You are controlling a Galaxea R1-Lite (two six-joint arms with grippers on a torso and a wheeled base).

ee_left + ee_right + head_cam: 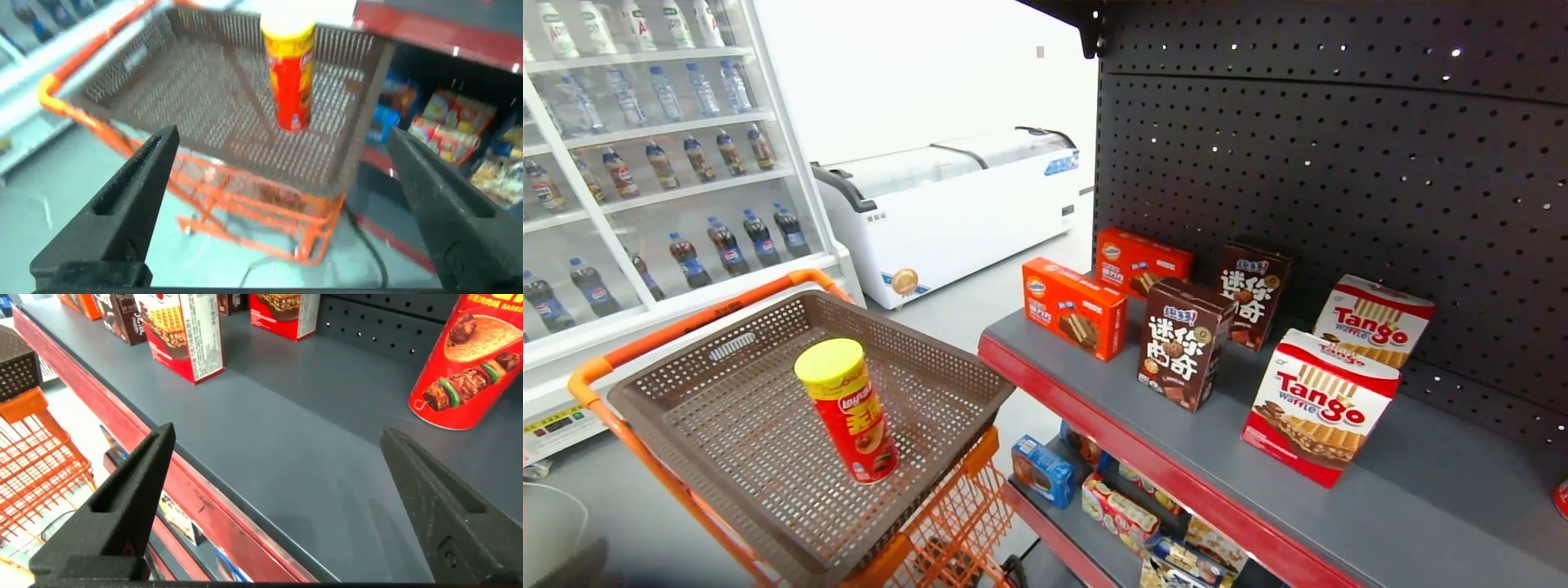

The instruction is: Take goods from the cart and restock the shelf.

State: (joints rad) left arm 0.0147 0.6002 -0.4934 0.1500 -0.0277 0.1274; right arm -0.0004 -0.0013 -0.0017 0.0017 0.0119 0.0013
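Head view: one chip can (848, 412) stands upright in the brown basket (915, 327) on top of the orange cart (686, 322). On the grey shelf (1421, 506) beside the cart stand six boxes in pairs: two orange boxes (1075, 308), two brown boxes (1183, 343) and two wafer boxes (1319, 406), each pair set one behind the other before the black pegboard (1339, 163). Assorted packets (1119, 510) fill the tier below. Behind the cart are a drinks cooler (645, 163) and a chest freezer (956, 212).

The left wrist view shows the left gripper (282, 137) spread wide and holding nothing, outside the basket, with the chip can beyond it. The right wrist view adds a second can (467, 363) upright on the shelf, past the wafer boxes; the right gripper (278, 434) hangs released over the bare shelf near it.
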